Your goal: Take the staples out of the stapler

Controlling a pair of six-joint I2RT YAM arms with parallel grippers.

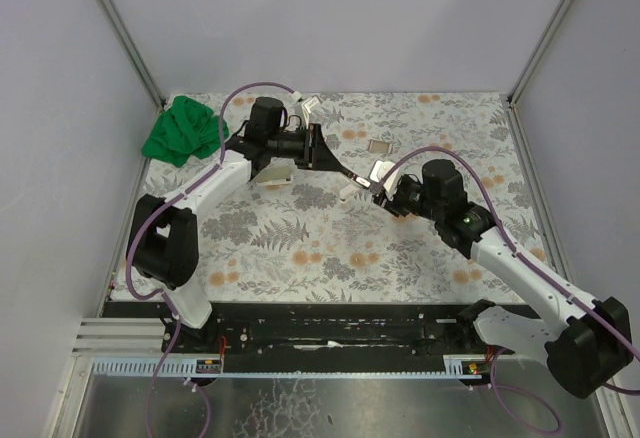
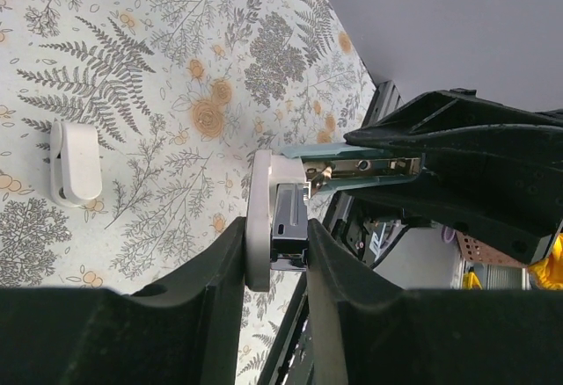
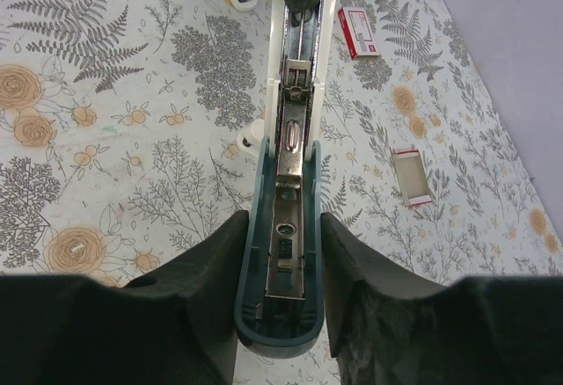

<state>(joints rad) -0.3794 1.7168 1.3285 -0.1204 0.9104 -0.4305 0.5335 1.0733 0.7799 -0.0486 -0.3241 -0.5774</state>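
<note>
Stapler (image 3: 290,130), clamped by the left gripper (image 2: 275,227) with the right gripper (image 3: 286,227) straddling its base, grip unclear, shares the table (image 1: 300,248) with one second stapler (image 2: 75,163), one red-and-white box (image 3: 359,32), one open box (image 3: 412,177) and one green cloth (image 1: 183,130) upper left.

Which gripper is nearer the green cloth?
Left. The left gripper holds one end of the stapler, right of the green cloth; the right gripper is at the other end, farther from it.
</note>
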